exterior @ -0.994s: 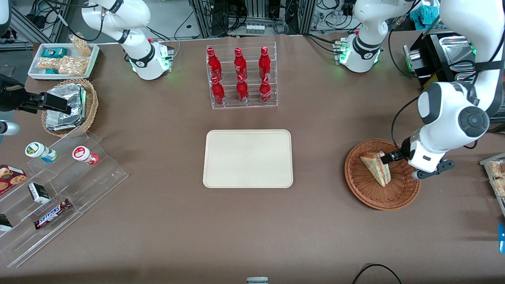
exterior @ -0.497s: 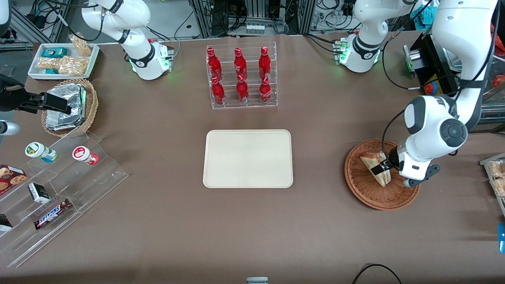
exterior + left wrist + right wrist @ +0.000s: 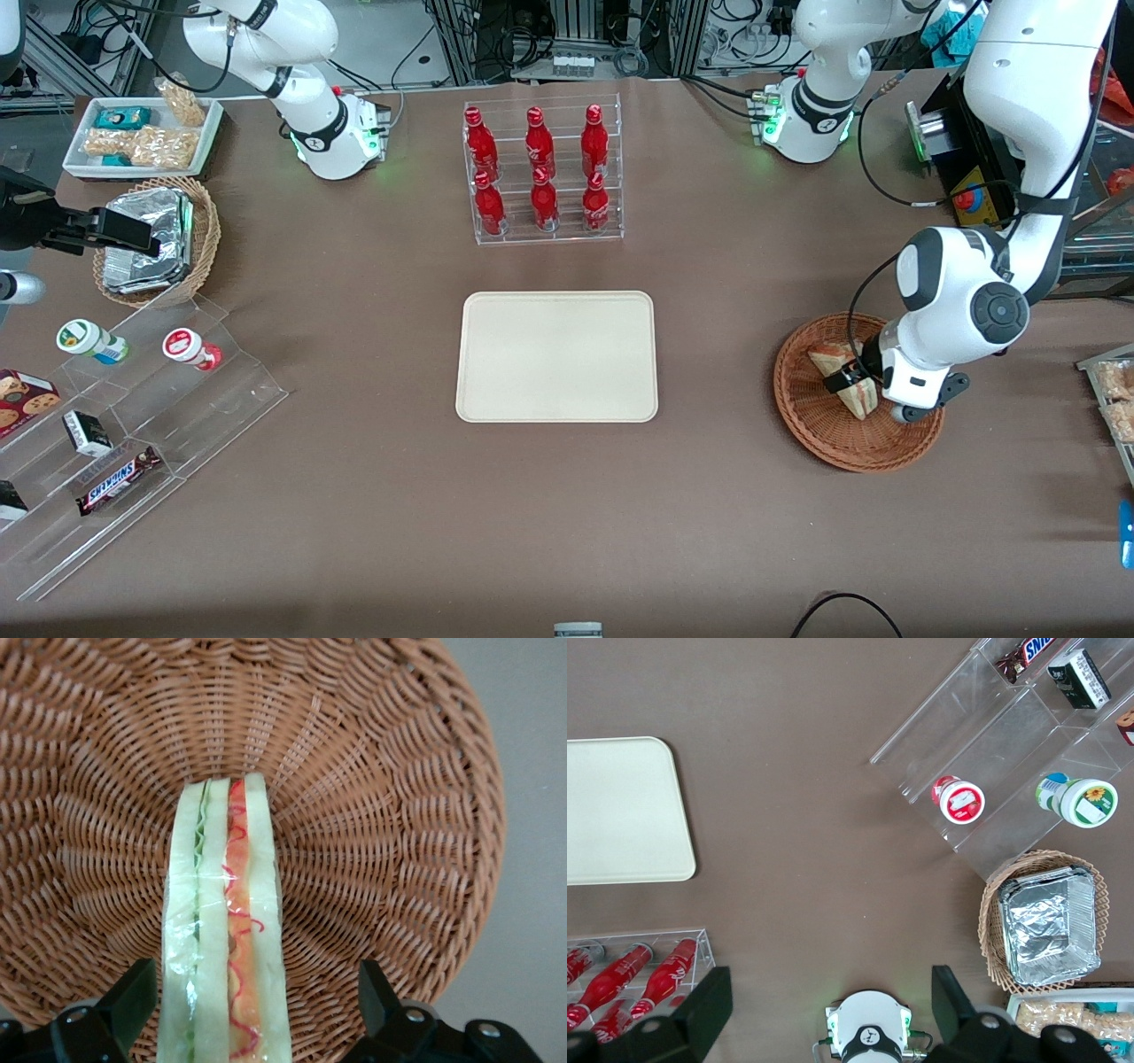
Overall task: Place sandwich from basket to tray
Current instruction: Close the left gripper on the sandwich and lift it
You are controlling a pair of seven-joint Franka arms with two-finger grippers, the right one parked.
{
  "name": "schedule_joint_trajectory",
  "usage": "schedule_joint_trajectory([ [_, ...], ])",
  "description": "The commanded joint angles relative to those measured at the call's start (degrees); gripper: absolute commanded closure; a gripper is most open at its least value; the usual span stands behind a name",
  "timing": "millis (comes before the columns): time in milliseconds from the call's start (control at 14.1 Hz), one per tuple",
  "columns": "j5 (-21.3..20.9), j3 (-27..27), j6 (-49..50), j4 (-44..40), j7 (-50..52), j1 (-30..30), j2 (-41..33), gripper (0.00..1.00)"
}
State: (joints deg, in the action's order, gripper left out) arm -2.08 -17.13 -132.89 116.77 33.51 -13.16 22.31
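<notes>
Inside the wide, shallow reddish-brown wicker basket point(image 3: 855, 443), our left arm's gripper point(image 3: 849, 379) straddles the triangular white-bread sandwich point(image 3: 223, 930) with red and green filling. The black fingers point(image 3: 133, 1005) are spread apart, one on each flat bread face, neither yet pressing. The wedge stands on edge, its long axis running straight out between them. The flat cream rectangular tray point(image 3: 556, 356) waits well apart on the worktop, toward the parked arm's end.

Sandwich point(image 3: 852, 383): 1. Red-brown basket point(image 3: 815, 433): 1. Cream tray point(image 3: 556, 355): 1. Red bottles point(image 3: 536, 168): 6, in one clear rack point(image 3: 611, 232). Tan basket point(image 3: 205, 232): 1. White snack tray point(image 3: 205, 135): 1. Round tubs point(image 3: 90, 341): 2. Pincer point(image 3: 848, 381): 1, down in the red-brown basket.
</notes>
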Motion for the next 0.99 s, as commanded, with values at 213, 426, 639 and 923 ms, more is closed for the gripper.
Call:
schedule_joint_trajectory([
  [213, -0.3, 0.2, -0.6, 0.3, 1.2, 0.1, 0.3, 0.80],
  [426, -0.3, 0.2, -0.6, 0.5, 1.1, 0.1, -0.2, 0.87],
  [639, -0.3, -0.4, 1.7, -0.1, 1.9, 0.9, -4.8, 0.87],
  [923, -0.3, -0.4, 4.7, -2.2, 5.3, 9.4, -8.9, 0.87],
])
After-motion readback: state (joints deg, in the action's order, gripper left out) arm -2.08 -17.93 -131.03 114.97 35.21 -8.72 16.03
